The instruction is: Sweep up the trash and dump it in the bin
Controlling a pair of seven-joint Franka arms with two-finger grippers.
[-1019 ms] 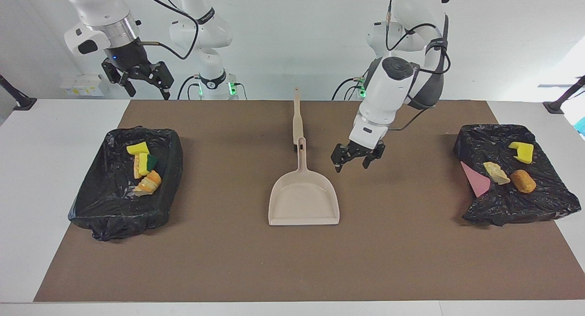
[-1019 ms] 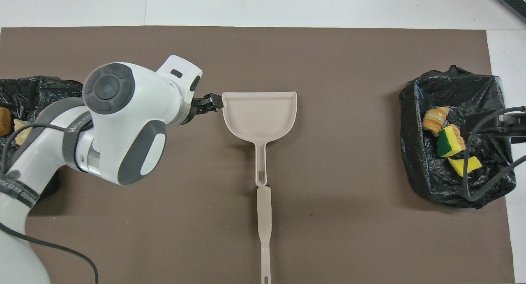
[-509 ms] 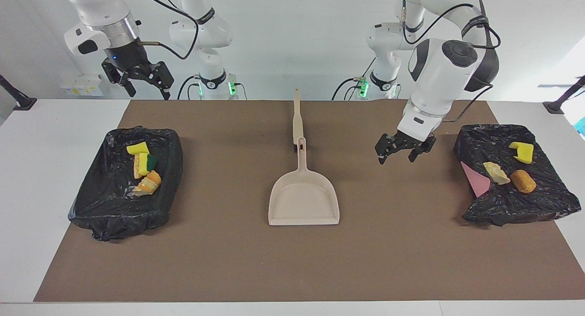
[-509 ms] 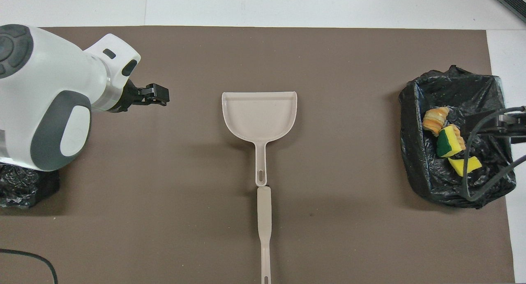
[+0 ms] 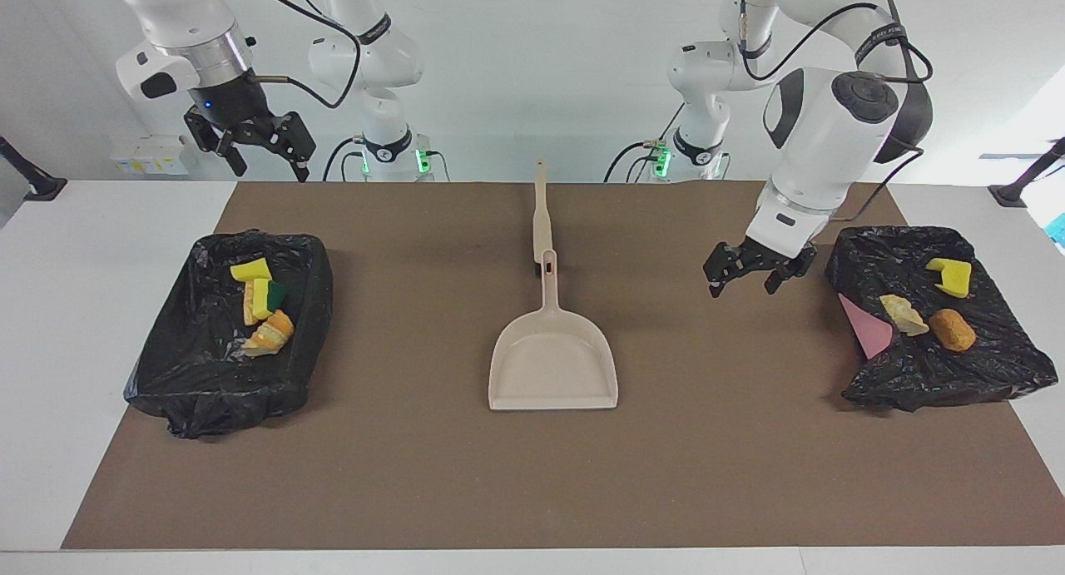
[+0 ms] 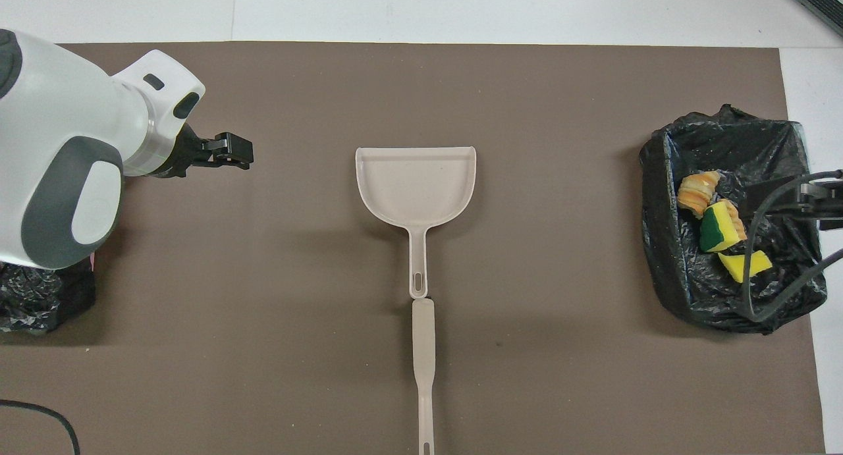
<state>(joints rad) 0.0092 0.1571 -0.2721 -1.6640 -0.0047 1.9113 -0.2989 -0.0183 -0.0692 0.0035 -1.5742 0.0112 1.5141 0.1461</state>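
A: Facing view first. We see a brown mat [image 5: 532,475] on the white surface, w/ a beige dustpan [image 5: 553,363] lying flat mid-mat, pan part empty. Its long-handled beige sweeper [image 5: 542,213] lies in line w/ the dustpan handle, nearer the robots, tip touching it. No loose trash on the mat.

B: Bins?

A: Two, both lined w/ black bags. The bin at the right arm's end [image 5: 170,367] holds four pcs: a yellow sponge chunk [image 5: 250,270], a yellow-green sponge [image 5: 266,296], and a pastry bit [image 5: 270,334], w/ another tucked against the sponge. The bin at the left arm's end [image 5: 882,250] holds three: a yellow chunk [image 5: 951,275], a pale bread bit [image 5: 904,314], a brown roll [image 5: 953,329]. A pink flat piece [image 5: 867,325] pokes from its edge; we can't tell what it is.

B: So how far along?

A: We judge it basically done: all seven pcs binned, tools down. Nothing left that we can see except parking the arms.

B: Grippers?

A: Left gripper [image 5: 750,269] hangs well above the mat just beside its bin, fingers released, holding nothing. Right gripper [image 5: 258,146] is raised above the mat's edge near its base, fingers spread, empty; that arm waits.

B: Overhead view?

A: Same story. Dustpan [image 6: 415,185] empty, sweeper [image 6: 423,363] below it. Left gripper [image 6: 230,159] over bare mat. The right-arm-end bin [image 6: 658,198] shows a pastry bit [image 6: 697,190], the yellow-green sponge [image 6: 718,226] and a yellow chunk [image 6: 747,264]; cables partly cover it. The other bin is mostly hidden under the left arm.
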